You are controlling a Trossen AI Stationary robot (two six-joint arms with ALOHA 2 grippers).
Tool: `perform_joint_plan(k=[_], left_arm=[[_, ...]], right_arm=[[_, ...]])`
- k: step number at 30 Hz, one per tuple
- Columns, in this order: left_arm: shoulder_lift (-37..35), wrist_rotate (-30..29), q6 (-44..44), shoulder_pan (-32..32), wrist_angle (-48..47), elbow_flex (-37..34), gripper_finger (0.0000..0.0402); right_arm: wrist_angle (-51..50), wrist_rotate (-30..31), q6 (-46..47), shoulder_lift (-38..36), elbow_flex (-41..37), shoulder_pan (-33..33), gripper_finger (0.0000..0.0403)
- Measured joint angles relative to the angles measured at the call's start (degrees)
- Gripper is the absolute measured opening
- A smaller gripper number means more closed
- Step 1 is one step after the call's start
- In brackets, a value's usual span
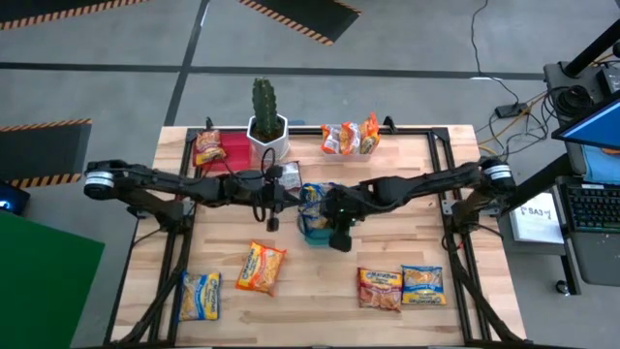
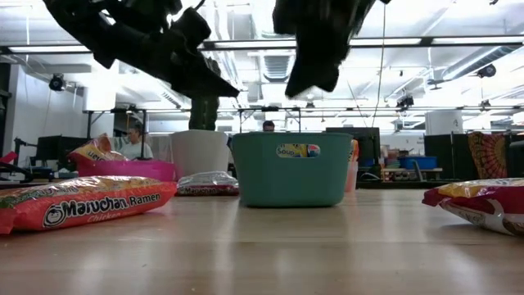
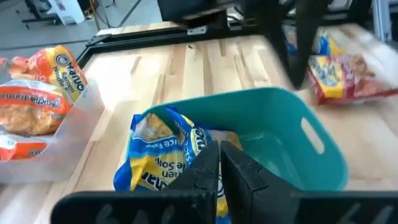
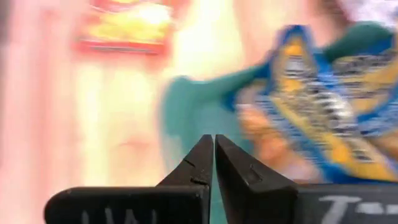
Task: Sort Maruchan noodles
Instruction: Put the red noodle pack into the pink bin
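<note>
Lying nearest along the wooden table's front edge are four loose flat plastic ramen packets: a yellow-blue one, an orange one, a red one and another yellow-blue one. Mid-table sits a teal plastic tray holding two yellow-blue packets. Both grippers hover over it, the left gripper and right gripper each with fingers pressed together, holding nothing. Farther back stand a pink tray, a cactus in a white pot and a clear tray of orange packets. Sorting looks midway; the next move likely calls for opening over a loose front packet.
</note>
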Motion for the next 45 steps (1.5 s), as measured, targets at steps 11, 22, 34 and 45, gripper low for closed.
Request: perform_joint_plan(k=[11,22,34,45], left_arm=[[-6.78,0.00,-3.08,-4.77,-6.18,0.00,0.0000],[-14.22,0.02,-8.91,-6.37,-14.22,0.11,0.0000],[-11.66,0.00,-10.39,-6.37,-11.18,0.13,0.0000],[-11.30,-0.02,-9.81,-6.37,-8.70,0.13,0.0000]], right_arm=[[-7.39,-12.82,10.27,-1.26,-0.67,7.07,0.0009],[-8.96,-7.43,15.38,-1.18,-6.01,19.46,0.0009],[-9.13,2.53,19.96,-1.18,-9.11,21.76,0.0047],[-6.57,1.71,25.30,-1.18,-15.60,24.36,0.0210]])
